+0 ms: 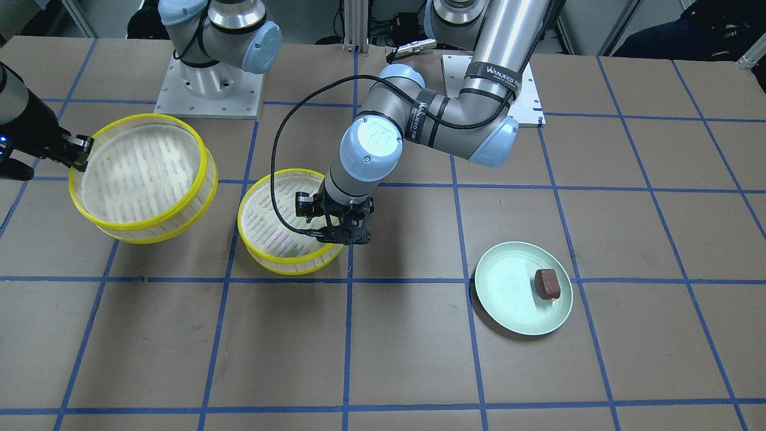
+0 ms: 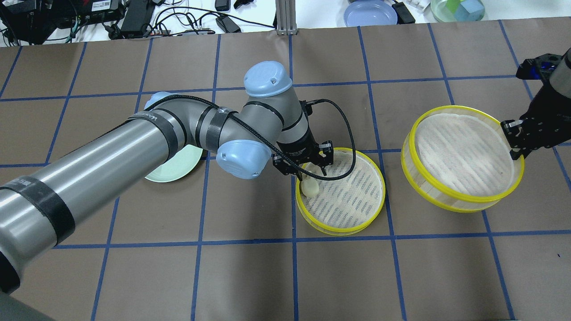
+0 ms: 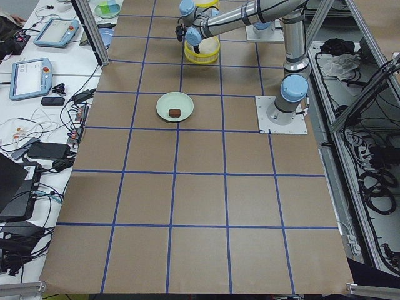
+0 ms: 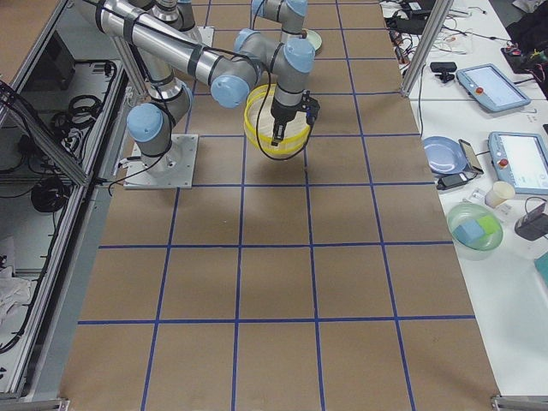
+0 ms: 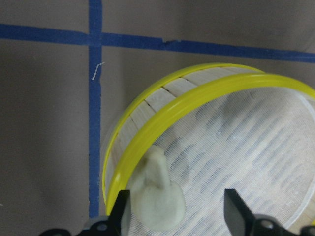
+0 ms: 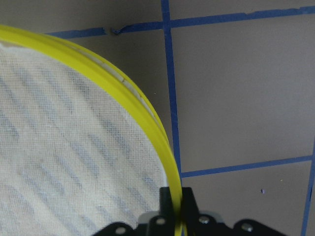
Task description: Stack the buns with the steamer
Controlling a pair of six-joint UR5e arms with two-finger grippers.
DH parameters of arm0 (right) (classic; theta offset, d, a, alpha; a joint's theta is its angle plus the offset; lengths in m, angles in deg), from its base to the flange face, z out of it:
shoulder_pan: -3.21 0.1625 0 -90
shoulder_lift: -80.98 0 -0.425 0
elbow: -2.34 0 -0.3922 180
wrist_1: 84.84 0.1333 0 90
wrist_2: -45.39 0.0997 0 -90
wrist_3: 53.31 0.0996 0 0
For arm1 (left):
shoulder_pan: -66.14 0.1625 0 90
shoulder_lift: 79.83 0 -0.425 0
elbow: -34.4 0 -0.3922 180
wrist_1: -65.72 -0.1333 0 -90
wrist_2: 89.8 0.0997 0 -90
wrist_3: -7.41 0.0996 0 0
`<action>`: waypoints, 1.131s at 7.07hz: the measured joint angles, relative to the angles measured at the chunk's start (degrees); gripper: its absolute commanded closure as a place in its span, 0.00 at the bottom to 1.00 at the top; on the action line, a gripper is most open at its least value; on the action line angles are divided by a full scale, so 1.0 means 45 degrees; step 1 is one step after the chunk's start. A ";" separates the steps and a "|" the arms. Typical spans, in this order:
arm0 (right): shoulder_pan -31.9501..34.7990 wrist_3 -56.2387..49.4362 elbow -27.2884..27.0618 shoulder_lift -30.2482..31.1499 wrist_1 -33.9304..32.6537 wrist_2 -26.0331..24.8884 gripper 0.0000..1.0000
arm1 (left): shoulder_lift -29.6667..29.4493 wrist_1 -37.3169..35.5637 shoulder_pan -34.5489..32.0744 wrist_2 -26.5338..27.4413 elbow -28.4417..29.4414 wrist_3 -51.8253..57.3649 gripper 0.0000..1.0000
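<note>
One steamer tray [image 2: 352, 196] sits on the table at the centre. The cream-white bun [image 2: 309, 187] lies inside it against the rim; it also shows in the left wrist view [image 5: 158, 196]. My left gripper [image 2: 310, 171] hangs open just above the bun, a finger on each side. My right gripper [image 2: 513, 140] is shut on the yellow rim of the second steamer tray [image 2: 461, 156] and holds it tilted, off the table. The right wrist view shows the fingers [image 6: 170, 204] pinching that rim. The brown bun [image 1: 547, 283] lies on the pale green plate [image 1: 508, 293].
The green plate is partly hidden under my left arm in the overhead view [image 2: 176, 169]. A blue plate [image 2: 370, 12] and a bowl of blocks [image 2: 457, 9] stand beyond the table's far edge. The arm bases [image 1: 209, 90] are at the robot side.
</note>
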State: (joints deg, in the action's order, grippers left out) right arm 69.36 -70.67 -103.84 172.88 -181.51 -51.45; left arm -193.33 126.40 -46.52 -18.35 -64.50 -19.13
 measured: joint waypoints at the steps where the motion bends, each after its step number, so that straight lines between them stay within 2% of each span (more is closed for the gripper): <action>1: 0.0385 0.0517 -0.0042 0.0002 0.0009 -0.0040 1.00 | 0.0096 0.0016 0.0006 -0.0287 0.0053 -0.0070 0.00; 2: 0.0885 0.1186 -0.0131 0.0007 0.0000 -0.0050 1.00 | 0.0212 0.0089 0.0087 -0.0583 0.0175 -0.0096 0.00; 4: 0.2115 0.2539 -0.0398 -0.0047 -0.0244 0.0097 1.00 | 0.0639 0.0816 0.0971 -0.0171 0.0659 0.0235 0.00; 6: 0.3783 0.4388 -0.0705 -0.0191 -0.0725 0.0133 1.00 | 0.1200 0.1559 0.2614 0.1301 0.0927 0.2303 0.00; 8: 0.4959 0.5339 -0.1423 -0.0278 -0.2027 0.0154 1.00 | 0.1619 0.2098 0.4579 0.3210 0.0973 0.5254 0.00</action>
State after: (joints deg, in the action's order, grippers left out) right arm 91.68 -46.64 -110.24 171.63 -190.63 -50.76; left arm -186.05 135.85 -25.91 -3.90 -60.12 4.51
